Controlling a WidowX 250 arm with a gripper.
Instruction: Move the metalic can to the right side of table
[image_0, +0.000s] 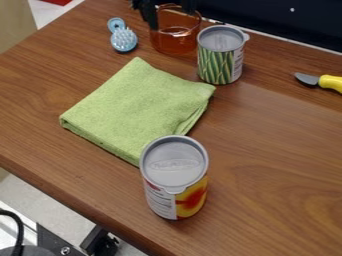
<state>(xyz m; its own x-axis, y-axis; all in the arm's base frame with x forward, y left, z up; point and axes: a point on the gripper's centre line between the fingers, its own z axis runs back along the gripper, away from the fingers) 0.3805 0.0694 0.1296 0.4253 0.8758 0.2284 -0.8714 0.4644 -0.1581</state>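
Two grey-lidded metallic cans (175, 170) flank one folded green cloth (133, 107), my black gripper (171, 16) spread at one transparent amber cup (175, 42).

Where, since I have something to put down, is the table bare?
Widest: right of the green cloth and yellow-labelled can, below the yellow-handled knife. Smaller: the strip left of the cloth, below the blue brush. Crowded: around the glass cup and green-striped can.

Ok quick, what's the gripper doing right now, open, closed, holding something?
Gripper: at the top edge, by the amber cup; whether it is open, closed or holding anything cannot be told.
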